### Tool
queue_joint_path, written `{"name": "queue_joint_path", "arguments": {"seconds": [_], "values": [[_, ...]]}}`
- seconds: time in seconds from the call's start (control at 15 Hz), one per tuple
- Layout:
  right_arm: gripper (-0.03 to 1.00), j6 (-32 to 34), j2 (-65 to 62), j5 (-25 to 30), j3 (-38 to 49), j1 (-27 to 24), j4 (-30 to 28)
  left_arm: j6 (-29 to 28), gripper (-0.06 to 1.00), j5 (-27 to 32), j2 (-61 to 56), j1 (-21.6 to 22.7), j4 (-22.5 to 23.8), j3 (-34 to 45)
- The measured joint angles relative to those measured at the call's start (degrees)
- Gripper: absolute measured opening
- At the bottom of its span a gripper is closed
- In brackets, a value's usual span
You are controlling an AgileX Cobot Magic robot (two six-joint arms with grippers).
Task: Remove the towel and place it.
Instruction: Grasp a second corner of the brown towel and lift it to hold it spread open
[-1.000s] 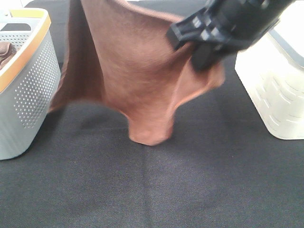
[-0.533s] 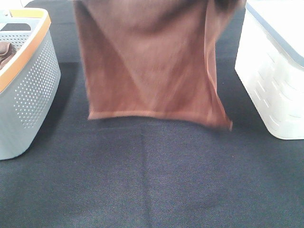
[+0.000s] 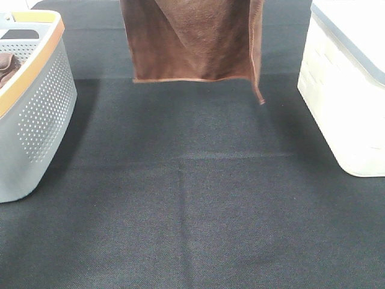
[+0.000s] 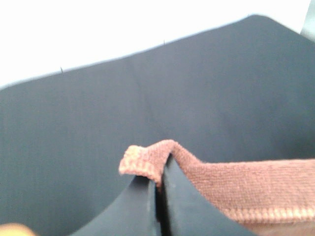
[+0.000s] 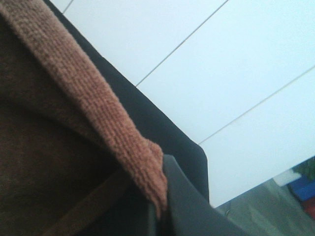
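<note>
The rust-brown towel (image 3: 192,39) hangs spread out high above the black table, at the top middle of the exterior view. Its stitched lower edge is level and one corner droops at the right. Both grippers are out of that view above the frame. In the left wrist view my left gripper (image 4: 160,196) is shut on a corner of the towel (image 4: 147,162). In the right wrist view my right gripper (image 5: 160,209) is shut on the towel's stitched edge (image 5: 98,108).
A grey perforated basket with an orange rim (image 3: 36,102) stands at the left, a darker brown cloth (image 3: 6,66) inside it. A white basket (image 3: 346,96) stands at the right. The black cloth-covered table (image 3: 192,211) lies between them.
The towel has been lifted higher and away from the camera and pulled flat between the two grippers. The right arm has left the exterior view.
</note>
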Motion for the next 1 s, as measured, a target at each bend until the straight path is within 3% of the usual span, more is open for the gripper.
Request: {"name": "queue_joint_path", "arguments": {"seconds": [0.13,0.27,0.4,0.53,0.67,0.73,0.8,1.0], "values": [[0.0,15.4,6.2,-3.4,-2.5,-4.9,-3.2,0.0,0.0,-7.8,4.0,0.0,4.5,0.0],[0.0,26.6,11.3,-6.9,-5.8,-7.7,-3.6,0.0,0.0,-10.8,7.2,0.0,8.0,0.0],[0.0,35.0,16.4,-9.5,-8.9,-9.3,-3.7,0.0,0.0,-11.0,10.7,0.0,9.1,0.0],[0.0,37.9,19.9,-12.1,-9.6,-9.3,-3.7,0.0,0.0,-9.9,13.5,0.0,9.2,0.0],[0.0,38.2,22.5,-18.5,-9.6,-9.6,-2.8,0.0,0.0,-4.2,15.6,0.0,9.2,0.0],[0.0,38.2,22.5,-18.5,-9.6,-9.6,-2.8,0.0,0.0,-4.2,15.6,0.0,9.2,0.0],[0.0,38.3,23.0,-21.7,-8.8,-9.7,-0.7,0.0,0.0,3.1,16.6,0.0,8.9,0.0],[0.0,38.3,22.9,-23.0,-4.4,-9.9,2.6,0.0,0.0,16.8,16.9,0.0,4.7,0.0]]}}
